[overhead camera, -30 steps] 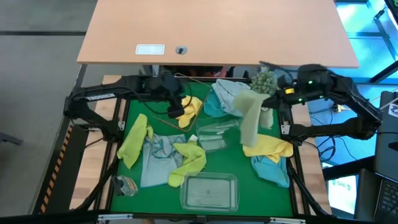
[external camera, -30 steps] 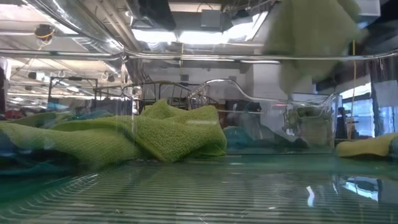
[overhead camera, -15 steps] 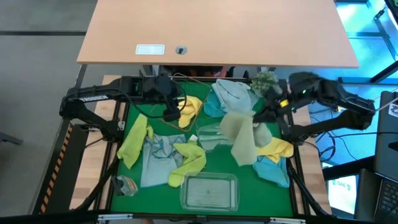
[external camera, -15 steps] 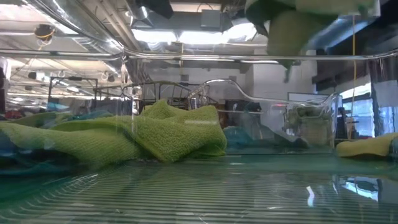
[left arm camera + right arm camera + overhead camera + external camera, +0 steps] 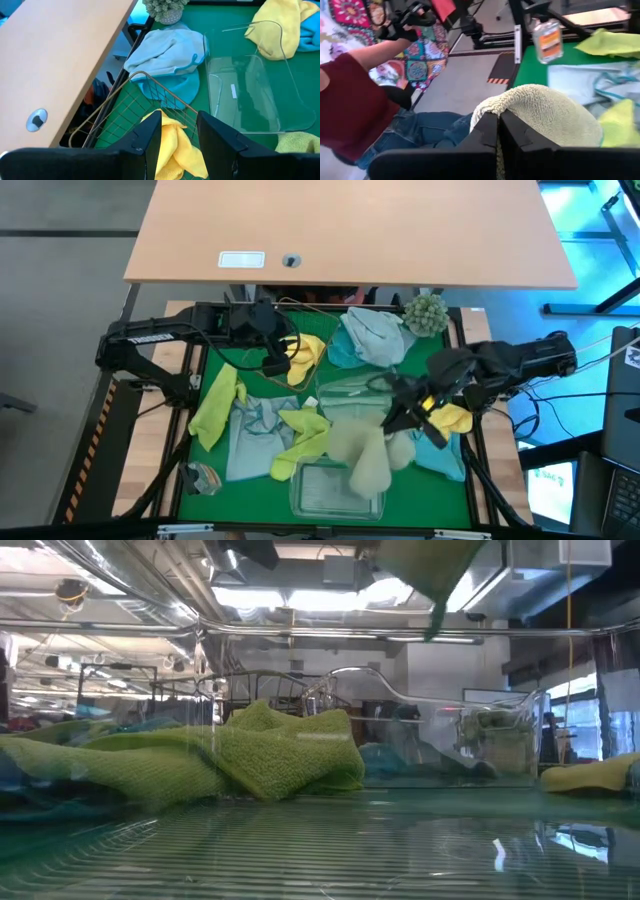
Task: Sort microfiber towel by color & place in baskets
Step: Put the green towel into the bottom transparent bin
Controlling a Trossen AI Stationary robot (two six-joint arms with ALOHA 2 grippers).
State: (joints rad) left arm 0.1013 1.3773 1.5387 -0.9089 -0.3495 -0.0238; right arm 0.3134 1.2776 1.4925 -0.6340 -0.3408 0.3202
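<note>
An olive-green microfiber towel (image 5: 365, 460) hangs from my right gripper (image 5: 397, 418), which is shut on it, above the near clear tub (image 5: 335, 492); the low view shows only the towel's lower end (image 5: 428, 570) at the top. My left gripper (image 5: 178, 134) stands open over a yellow towel (image 5: 306, 355) that lies in the brown wire basket (image 5: 150, 82) at the far side. Lime (image 5: 215, 405), yellow-green (image 5: 306, 435), light blue (image 5: 365, 335) and yellow (image 5: 452, 418) towels lie spread on the green mat. A second clear tub (image 5: 350, 395) sits mid-table. My right gripper pinches a bunched upper part of the olive towel (image 5: 520, 107) between its two fingers. The cloth bulges over the fingertips (image 5: 487, 131), so edge or fold cannot be told. The fingers slant down from the table's right side. The towel hangs slack below them, clear of the table.
A grey-green ball plant (image 5: 425, 312) stands at the far right corner. A small bottle (image 5: 200, 475) lies near the left front. A teal towel (image 5: 440, 455) lies by the right edge. A person in a red top (image 5: 350, 100) sits beyond the table.
My right gripper has swung from the far right corner toward the near edge and the table's middle, staying shut. The olive towel has travelled with it, lifted clear, and now hangs over the near clear tub instead of beside the plant.
</note>
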